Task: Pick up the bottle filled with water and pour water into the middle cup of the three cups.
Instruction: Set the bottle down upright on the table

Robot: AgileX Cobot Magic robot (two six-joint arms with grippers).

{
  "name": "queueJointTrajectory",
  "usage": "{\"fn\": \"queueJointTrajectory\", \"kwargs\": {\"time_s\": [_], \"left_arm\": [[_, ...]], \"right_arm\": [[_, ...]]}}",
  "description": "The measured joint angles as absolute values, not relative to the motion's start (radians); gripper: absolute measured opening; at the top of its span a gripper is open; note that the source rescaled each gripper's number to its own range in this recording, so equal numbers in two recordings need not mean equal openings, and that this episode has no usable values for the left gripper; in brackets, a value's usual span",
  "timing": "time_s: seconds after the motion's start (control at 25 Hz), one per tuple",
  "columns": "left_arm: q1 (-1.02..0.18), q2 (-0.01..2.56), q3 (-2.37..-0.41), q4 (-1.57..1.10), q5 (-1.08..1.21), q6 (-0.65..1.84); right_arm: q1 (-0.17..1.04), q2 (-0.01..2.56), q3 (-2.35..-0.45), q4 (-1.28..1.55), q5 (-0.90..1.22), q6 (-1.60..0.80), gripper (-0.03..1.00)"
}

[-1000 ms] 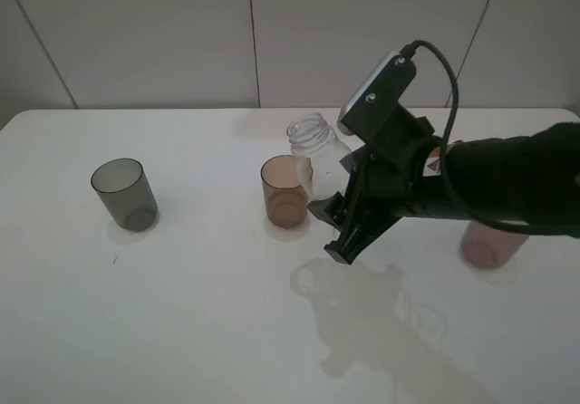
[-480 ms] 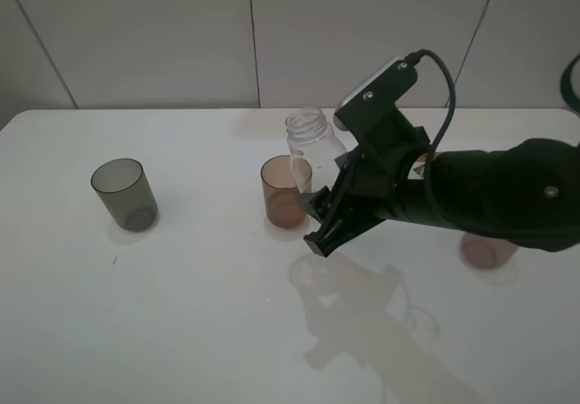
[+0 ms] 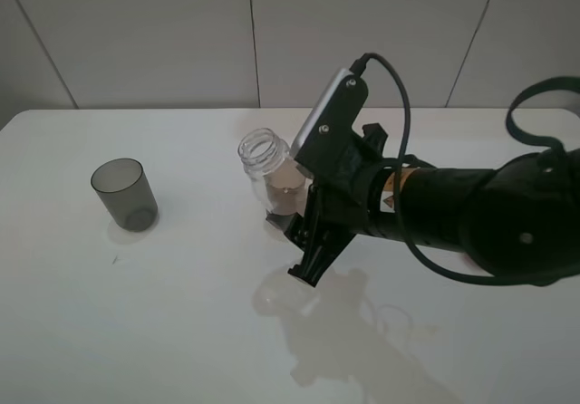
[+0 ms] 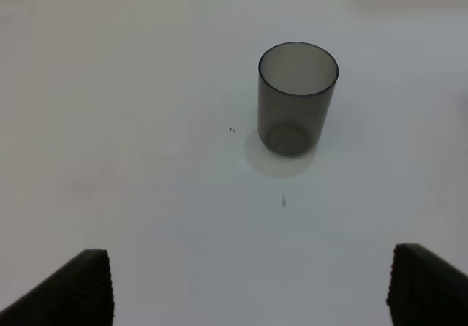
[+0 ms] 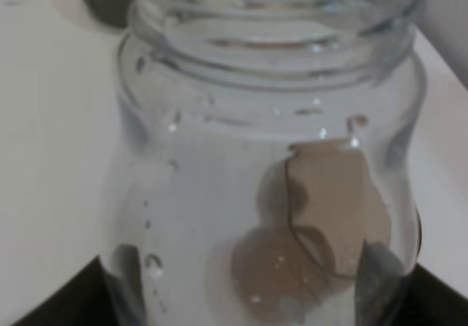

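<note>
My right gripper (image 3: 294, 221) is shut on the clear capless bottle (image 3: 269, 170) and holds it above the table, its neck tilted toward the left. The amber-brown middle cup (image 3: 288, 189) stands right behind the bottle and is mostly covered by it and the gripper. In the right wrist view the bottle (image 5: 270, 121) fills the frame and the amber cup (image 5: 329, 202) shows through it. The dark grey cup (image 3: 124, 193) stands far left; it also shows in the left wrist view (image 4: 296, 96). The mauve-pink cup is hidden behind my right arm. My left gripper (image 4: 256, 297) is open and empty.
The white table (image 3: 163, 331) spreads to the front and left, with a white tiled wall (image 3: 181, 33) behind it. My right arm (image 3: 471, 214) and its cable cross the right half of the table.
My right gripper has carried the bottle left and toward the front, from beside the amber cup to in front of it, and tilted its neck further left. The mauve-pink cup has become hidden.
</note>
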State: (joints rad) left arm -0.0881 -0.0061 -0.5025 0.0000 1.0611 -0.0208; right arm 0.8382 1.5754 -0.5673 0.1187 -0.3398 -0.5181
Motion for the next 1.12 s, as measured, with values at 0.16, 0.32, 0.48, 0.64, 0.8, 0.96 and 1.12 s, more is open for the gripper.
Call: {"fn": "queueJointTrajectory", "kwargs": {"time_s": [0.16, 0.32, 0.48, 0.64, 0.8, 0.96, 1.12], "left_arm": [[-0.088, -0.006, -0.503, 0.000, 1.061, -0.021], [-0.088, -0.006, -0.503, 0.000, 1.061, -0.021], [-0.088, -0.006, -0.503, 0.000, 1.061, -0.021], [-0.088, -0.006, -0.503, 0.000, 1.061, -0.021], [-0.088, -0.006, -0.503, 0.000, 1.061, -0.021], [-0.088, -0.006, -0.503, 0.000, 1.061, -0.021], [-0.088, -0.006, -0.503, 0.000, 1.061, -0.021]], "right_arm": [[0.838, 1.592, -0.567, -0.111, -0.419, -0.221, 0.03], [0.838, 1.646, -0.568, -0.285, -0.515, 0.000, 0.03], [0.838, 1.733, -0.569, -0.393, -0.630, 0.046, 0.03], [0.838, 1.831, -0.571, -0.432, -0.767, 0.051, 0.03], [0.837, 1.911, -0.571, -0.440, -0.858, 0.041, 0.03], [0.820, 1.954, -0.572, -0.441, -0.872, 0.039, 0.03], [0.814, 1.965, -0.572, -0.440, -0.875, 0.038, 0.03]]}}
